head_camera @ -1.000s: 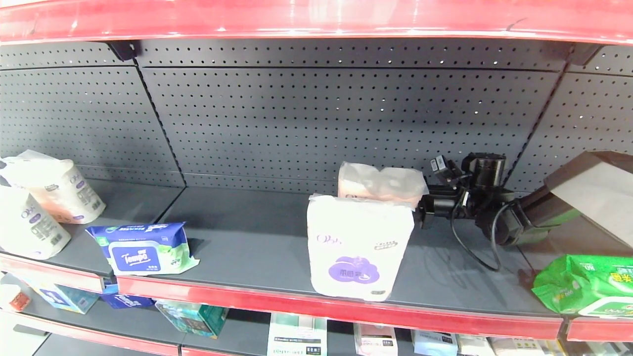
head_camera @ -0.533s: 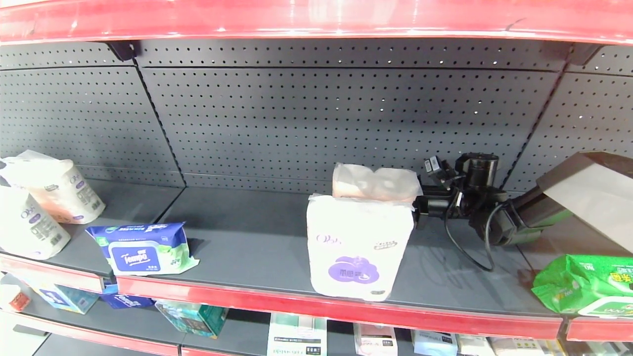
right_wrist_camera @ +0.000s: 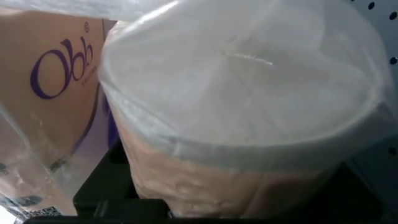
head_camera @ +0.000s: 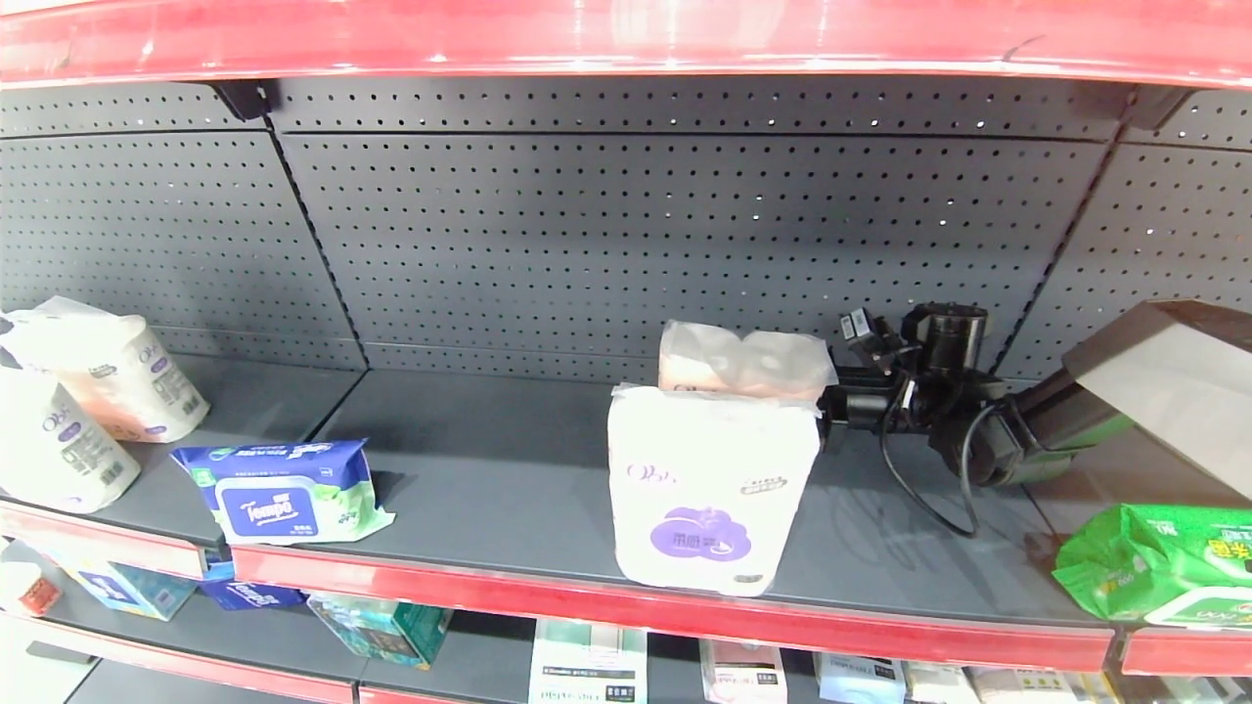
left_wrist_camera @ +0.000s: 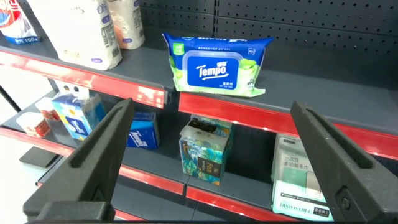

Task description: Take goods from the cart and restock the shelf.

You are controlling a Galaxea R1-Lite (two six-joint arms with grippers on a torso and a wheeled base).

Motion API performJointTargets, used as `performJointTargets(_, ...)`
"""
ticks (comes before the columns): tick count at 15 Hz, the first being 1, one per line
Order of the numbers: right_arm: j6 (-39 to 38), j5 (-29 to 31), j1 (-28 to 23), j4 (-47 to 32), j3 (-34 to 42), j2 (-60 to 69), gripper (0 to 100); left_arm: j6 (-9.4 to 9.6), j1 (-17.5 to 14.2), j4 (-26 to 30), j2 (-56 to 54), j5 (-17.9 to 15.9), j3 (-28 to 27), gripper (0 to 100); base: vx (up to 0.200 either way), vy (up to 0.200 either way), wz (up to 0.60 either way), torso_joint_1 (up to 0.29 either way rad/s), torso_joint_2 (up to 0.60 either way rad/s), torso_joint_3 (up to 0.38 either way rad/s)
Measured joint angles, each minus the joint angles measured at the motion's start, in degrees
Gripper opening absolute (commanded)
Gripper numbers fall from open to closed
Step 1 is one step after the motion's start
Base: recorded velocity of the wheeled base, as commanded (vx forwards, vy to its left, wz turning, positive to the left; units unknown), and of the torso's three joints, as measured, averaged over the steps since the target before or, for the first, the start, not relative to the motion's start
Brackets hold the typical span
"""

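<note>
Grey perforated panel backs the shelf [head_camera: 469,469] in the head view, and a red rail [head_camera: 489,579] runs along the shelf's front edge. At the far left end stand two white roll packs [head_camera: 108,372], tilted and touching each other. Near them lies one blue wipes pack [head_camera: 284,489], close to the rail. Mid-shelf stands one white tissue pack [head_camera: 709,484] with purple print, upright at the front. Directly behind it is the peach roll pack [head_camera: 748,362], its base hidden by the white one. The right claw [head_camera: 836,411] reaches it from the right. One green wipes pack [head_camera: 1154,562] lies at the right end.

In the left wrist view the left claw [left_wrist_camera: 214,165] hangs before the shelving with its fingers [left_wrist_camera: 93,168] wide apart and nothing between them. Past them is the blue wipes pack, and on the lower shelf stand a teal patterned box [left_wrist_camera: 205,149], a blue box [left_wrist_camera: 142,130] and a white pack [left_wrist_camera: 298,180].

In the right wrist view the right claw is clamped on the peach roll pack, whose wrapped end sits close against the camera.
</note>
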State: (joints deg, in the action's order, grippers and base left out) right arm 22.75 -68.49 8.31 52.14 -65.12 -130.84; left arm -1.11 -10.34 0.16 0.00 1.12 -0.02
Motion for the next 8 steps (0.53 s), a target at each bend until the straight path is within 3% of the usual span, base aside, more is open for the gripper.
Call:
performJointTargets(4,-0.63,0.30,0.06,-0.11,0.38,0.38,0,0.00,0.00,0.00,0.00,0.00,0.00,100,0.000,0.000,0.00,0.000,0.00,0.000)
performJointTargets(5,-0.45,1.57,0.23,-0.13,0.52,0.44,100,-0.01,0.00,0.00,0.00,-0.01,0.00,100,0.000,0.000,0.00,0.000,0.00,0.000)
performJointTargets(8,-0.88,2.83,0.34,-0.33,1.15,0.99,100,0.00,-0.02,0.02,0.00,-0.01,0.00,100,0.000,0.000,0.00,0.000,0.00,0.000)
